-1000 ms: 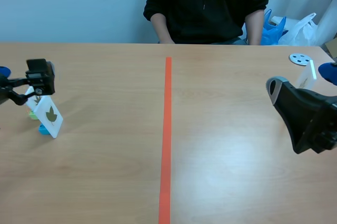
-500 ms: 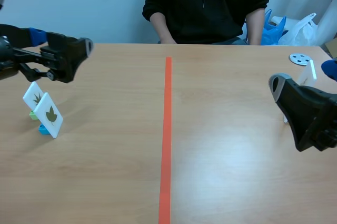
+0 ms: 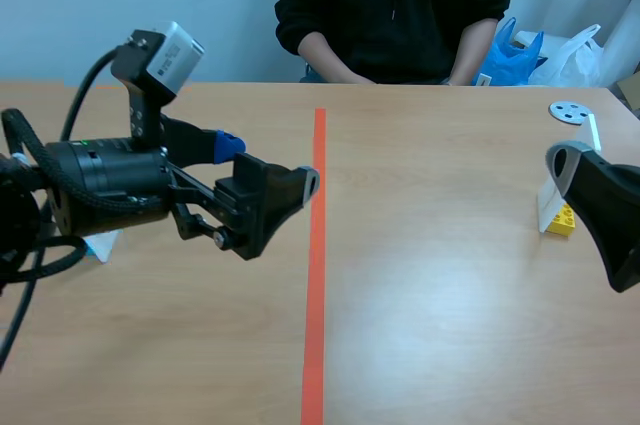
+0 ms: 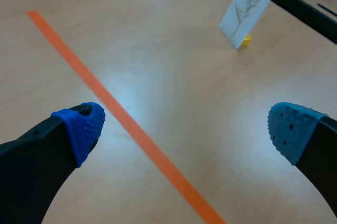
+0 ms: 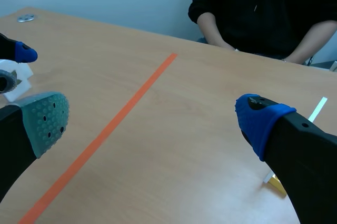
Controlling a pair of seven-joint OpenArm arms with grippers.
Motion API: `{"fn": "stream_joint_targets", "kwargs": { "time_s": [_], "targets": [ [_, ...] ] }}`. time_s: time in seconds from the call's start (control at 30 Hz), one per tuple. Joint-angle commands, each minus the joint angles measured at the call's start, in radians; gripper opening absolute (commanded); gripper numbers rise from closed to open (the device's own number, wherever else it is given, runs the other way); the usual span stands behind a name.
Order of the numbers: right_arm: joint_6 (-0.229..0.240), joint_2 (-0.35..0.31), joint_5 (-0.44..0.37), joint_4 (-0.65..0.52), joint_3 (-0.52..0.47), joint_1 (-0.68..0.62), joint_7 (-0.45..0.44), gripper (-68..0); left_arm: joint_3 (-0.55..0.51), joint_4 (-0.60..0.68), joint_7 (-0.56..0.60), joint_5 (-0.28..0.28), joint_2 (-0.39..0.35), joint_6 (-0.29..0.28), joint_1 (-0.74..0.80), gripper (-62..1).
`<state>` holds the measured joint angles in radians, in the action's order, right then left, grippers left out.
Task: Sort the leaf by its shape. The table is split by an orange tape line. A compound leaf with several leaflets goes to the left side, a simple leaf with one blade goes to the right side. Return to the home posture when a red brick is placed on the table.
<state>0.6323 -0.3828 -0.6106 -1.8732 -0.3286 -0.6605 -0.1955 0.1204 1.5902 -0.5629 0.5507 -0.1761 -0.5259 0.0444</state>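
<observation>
A white card (image 4: 248, 7) drawn with a thin branching sprig stands on a yellow brick (image 3: 560, 220), right of the orange tape line (image 3: 316, 245). My left gripper (image 3: 272, 162) hangs open over the line, nothing between its blue pads (image 4: 80, 126); the card is far ahead of it. My right gripper (image 5: 152, 118) is open and holds nothing, at the table's right edge (image 3: 580, 180). The card's edge (image 5: 318, 109) shows just behind its blue-padded finger. Another white card (image 3: 102, 242) on the left side is mostly hidden behind my left arm.
A person in a black top (image 3: 390, 5) sits across the table with forearms at its far edge. A white disc (image 3: 570, 112) lies at the far right. Blue and white bags (image 3: 540, 50) sit behind it.
My left arm rose from beside the cards at the left and swung in toward the tape line. The right arm drew back to the right, uncovering the card on the yellow brick.
</observation>
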Motion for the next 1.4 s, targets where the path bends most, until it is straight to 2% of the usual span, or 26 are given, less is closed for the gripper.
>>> {"fn": "stream_joint_targets", "kwargs": {
  "time_s": [0.0,0.07,0.17,0.4,0.53,0.8,0.9,1.13,1.37],
  "targets": [
    [0.008,-0.014,-0.019,-0.011,0.0,0.001,-0.013,0.4,-0.008,0.024,0.023,0.009,0.027,-0.005,-0.006,1.4],
    [0.015,-0.013,-0.035,-0.011,0.0,0.001,-0.014,0.4,-0.008,0.024,0.026,0.001,0.053,-0.005,-0.006,1.4],
    [0.016,-0.013,-0.053,-0.011,0.0,0.001,-0.014,0.4,-0.008,0.024,0.06,-0.055,0.082,-0.005,-0.006,1.4],
    [0.016,-0.013,-0.053,-0.011,0.0,0.002,-0.018,0.4,-0.008,0.023,0.073,-0.164,0.089,-0.004,-0.006,1.4],
    [0.016,-0.013,-0.052,-0.011,0.0,0.002,-0.02,0.4,-0.01,0.023,0.073,-0.214,0.09,0.016,-0.006,1.4],
    [0.016,-0.013,-0.051,-0.011,0.0,0.002,-0.019,0.4,-0.008,0.023,0.097,-0.218,0.09,0.033,-0.007,1.4],
    [0.016,-0.013,-0.051,-0.011,0.0,0.002,-0.019,0.4,-0.008,0.023,0.108,-0.203,0.085,0.032,-0.01,1.4],
    [0.016,-0.013,-0.051,-0.011,0.0,0.002,-0.02,0.4,-0.009,0.023,0.196,-0.204,0.073,0.039,-0.011,1.4],
    [0.016,-0.013,-0.051,-0.011,0.0,0.001,-0.02,0.4,-0.023,0.023,0.2,-0.216,0.071,0.067,0.034,1.4]
  ]
}}
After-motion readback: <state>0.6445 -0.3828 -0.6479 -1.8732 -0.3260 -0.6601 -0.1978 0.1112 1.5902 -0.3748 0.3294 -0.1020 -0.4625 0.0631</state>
